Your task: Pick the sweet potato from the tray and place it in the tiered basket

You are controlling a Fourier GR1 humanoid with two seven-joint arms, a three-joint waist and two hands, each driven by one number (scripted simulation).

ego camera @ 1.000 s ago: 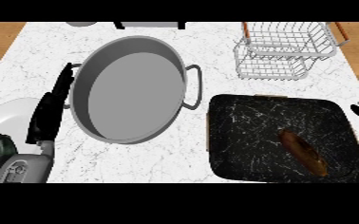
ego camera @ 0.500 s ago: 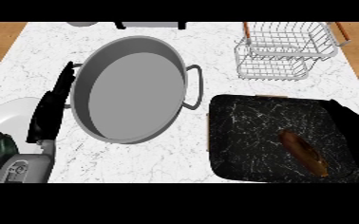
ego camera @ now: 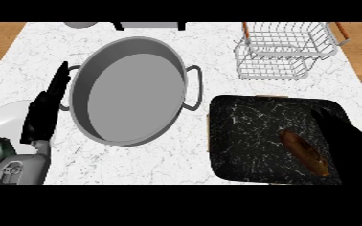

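Observation:
A brown sweet potato (ego camera: 305, 152) lies in the right half of the black marbled tray (ego camera: 247, 134) at the lower right. The white wire tiered basket (ego camera: 283, 50) stands behind the tray at the upper right, with nothing in it. My right hand (ego camera: 344, 143) comes in from the right edge over the tray's right side, just right of the sweet potato and apart from it, fingers stretched out. My left hand (ego camera: 44, 112) rests open at the left, fingers pointing up, next to the pot.
A large grey pot (ego camera: 130, 93) with side handles fills the counter's middle left. A white plate (ego camera: 10, 119) shows at the left edge behind my left hand. A grey bowl (ego camera: 81, 25) and a dark object sit at the back edge.
My right hand has come in from the right edge and now lies over the tray's right side beside the sweet potato. The left hand and the objects have not moved.

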